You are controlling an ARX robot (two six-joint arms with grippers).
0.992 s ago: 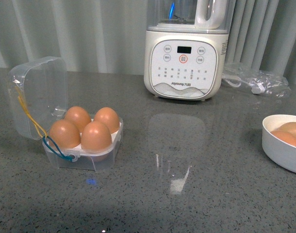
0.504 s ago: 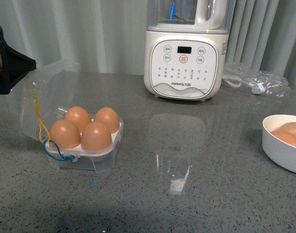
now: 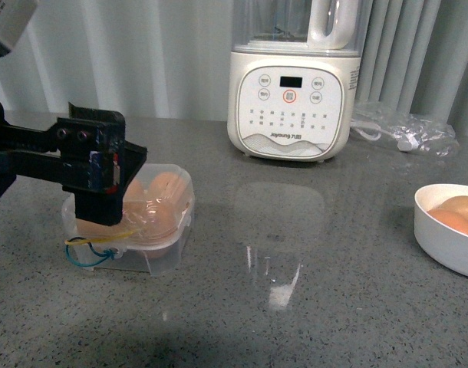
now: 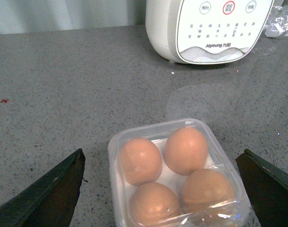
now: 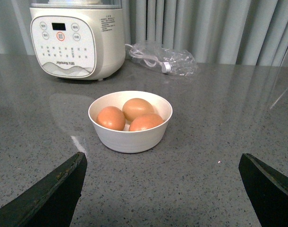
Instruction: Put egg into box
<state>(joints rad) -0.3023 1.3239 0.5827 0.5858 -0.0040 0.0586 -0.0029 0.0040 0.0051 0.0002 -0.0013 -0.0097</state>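
The box [image 3: 153,249] stands at the left of the grey counter, its clear lid down over several brown eggs [image 4: 185,149]. Yellow and blue elastic loops [image 3: 90,249] hang loose at its front corner. My left gripper [image 3: 103,192] hovers right over the box and hides its left part in the front view. In the left wrist view the left gripper [image 4: 163,163] is open, one dark finger [image 4: 49,194] on each side of the box [image 4: 116,146], not touching it. My right gripper [image 5: 163,158] is open above bare counter, short of a white bowl [image 5: 130,137] holding three brown eggs [image 5: 137,108].
A white Joyoung blender [image 3: 291,92] stands at the back centre. A crumpled plastic bag with a cable [image 3: 407,126] lies at the back right. The white bowl [image 3: 441,234] sits at the right edge of the front view. Grey curtains close off the back.
The box's lid has swung from upright down over the eggs. My left arm came in from the left and now sits over the box.
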